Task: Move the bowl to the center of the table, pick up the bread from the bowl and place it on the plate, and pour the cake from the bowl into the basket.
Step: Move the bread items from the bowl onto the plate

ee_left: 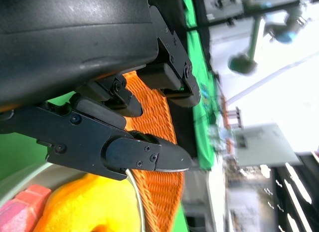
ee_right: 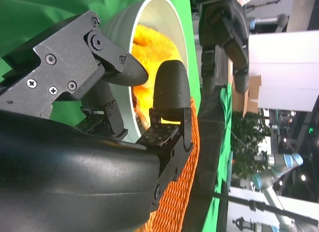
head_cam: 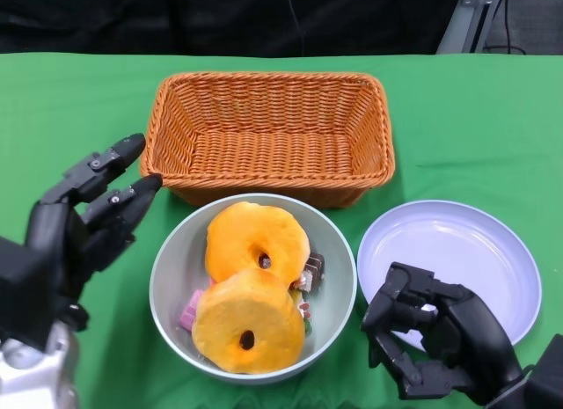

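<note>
Item one, your landmark: the bowl, pale grey-green, round, smooth-walled, standing on the green tabletop near its front edge, about midway across.

Contents of the bowl: two pieces of bread, orange-yellow, ring-shaped with a small dark hole each, spongy surface. One lies at the front of the bowl, the other leans behind it toward the far rim. Between and beside them you see small wrapped cakes: a pink one at the bowl's left inner wall, a dark-wrapped one at its right.

Basket: orange woven wicker, rectangular, directly behind the bowl, its front wall just beside the bowl's far rim.

Plate: pale lavender, round, shallow, just right of the bowl.

Left hand: left of the bowl, fingers stretched apart toward the basket's corner, holding nothing, apart from the bowl's rim.

Right hand: right of the bowl, over the plate's near edge, fingers curled inward, nothing between them; the right wrist view shows the bowl's rim beyond the fingertips.
</note>
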Available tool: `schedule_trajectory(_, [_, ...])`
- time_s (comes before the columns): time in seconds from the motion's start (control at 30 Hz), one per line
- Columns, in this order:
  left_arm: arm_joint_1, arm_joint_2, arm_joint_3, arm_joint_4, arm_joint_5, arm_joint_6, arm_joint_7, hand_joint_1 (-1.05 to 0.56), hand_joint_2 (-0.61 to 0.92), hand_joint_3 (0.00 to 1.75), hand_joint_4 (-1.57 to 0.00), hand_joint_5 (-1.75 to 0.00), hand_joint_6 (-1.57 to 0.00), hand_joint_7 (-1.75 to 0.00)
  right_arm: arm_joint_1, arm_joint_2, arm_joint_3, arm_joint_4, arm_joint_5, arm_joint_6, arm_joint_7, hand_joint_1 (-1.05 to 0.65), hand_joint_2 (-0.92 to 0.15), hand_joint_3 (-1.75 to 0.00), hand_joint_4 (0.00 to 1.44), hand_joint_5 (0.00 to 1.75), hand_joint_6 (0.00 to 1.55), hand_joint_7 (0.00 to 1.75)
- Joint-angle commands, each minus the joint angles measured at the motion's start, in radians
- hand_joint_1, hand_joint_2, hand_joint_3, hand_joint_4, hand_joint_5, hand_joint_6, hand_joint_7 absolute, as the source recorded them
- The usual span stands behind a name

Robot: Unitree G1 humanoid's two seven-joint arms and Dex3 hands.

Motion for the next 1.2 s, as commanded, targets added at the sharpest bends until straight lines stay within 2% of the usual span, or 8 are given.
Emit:
schedule_trajectory(0.03, [-0.063,0.056,0.056,0.082,-0.084,-0.052,-0.136,-0.38,0.92,0.08,-1.07,-0.15,-0.94,-0.08,0.014,-0.024,-0.029,-0.034,0.014,-0.021,-0.003,-0.06,-0.47,-1.15,0.73,1.69,0.66,1.4])
schedule_trajectory(0.23, [-0.104,0.065,0.096,0.182,-0.123,-0.097,-0.243,-0.31,0.92,0.05,-1.15,-0.18,-1.05,-0.08,0.025,-0.04,-0.067,-0.117,0.03,-0.026,-0.019,-0.06,-0.46,-1.17,0.7,1.67,0.63,1.36])
schedule_trajectory(0.4, [-0.117,0.069,0.095,0.236,-0.073,-0.163,-0.209,-0.29,0.92,0.05,-1.23,-0.23,-1.15,-0.11,0.04,-0.092,-0.082,-0.274,0.007,0.026,-0.04,-0.11,-0.39,-1.21,0.61,1.57,0.6,1.2])
schedule_trajectory(0.57, [-0.129,0.057,0.092,0.274,-0.055,-0.202,-0.202,-0.31,0.92,0.13,-0.94,-0.9,-1.23,-0.07,0.045,-0.148,-0.085,-0.413,-0.07,0.062,-0.064,-0.2,-0.75,-0.41,0.56,1.31,0.61,0.88])
schedule_trajectory(0.67, [-0.132,0.049,0.088,0.283,-0.04,-0.213,-0.188,-0.3,0.92,0.15,-0.9,-1.01,-1.24,-0.07,0.026,-0.17,-0.086,-0.464,-0.164,0.067,-0.103,-0.23,-0.85,-0.16,0.6,1.07,0.67,0.69])
schedule_trajectory(0.87, [-0.128,0.04,0.076,0.287,-0.007,-0.219,-0.147,-0.26,0.92,0.2,-0.87,-1.06,-1.23,-0.07,-0.042,-0.209,-0.07,-0.483,-0.267,0.046,-0.124,-0.26,-0.86,-0.01,0.6,0.95,0.75,0.37])
schedule_trajectory(0.97, [-0.121,0.041,0.062,0.29,0.036,-0.239,-0.107,-0.24,0.92,0.21,-0.86,-1.07,-1.23,-0.07,-0.09,-0.224,-0.065,-0.458,-0.348,-0.008,-0.158,-0.3,-0.83,0.0,0.63,0.72,0.81,0.18])
schedule_trajectory(1.2, [-0.116,0.021,0.057,0.284,0.054,-0.238,-0.065,-0.26,0.92,0.21,-0.86,-1.13,-1.22,-0.1,-0.202,-0.246,-0.037,-0.387,-0.552,-0.082,-0.275,-0.47,-0.82,0.0,0.7,0.4,0.81,0.02])
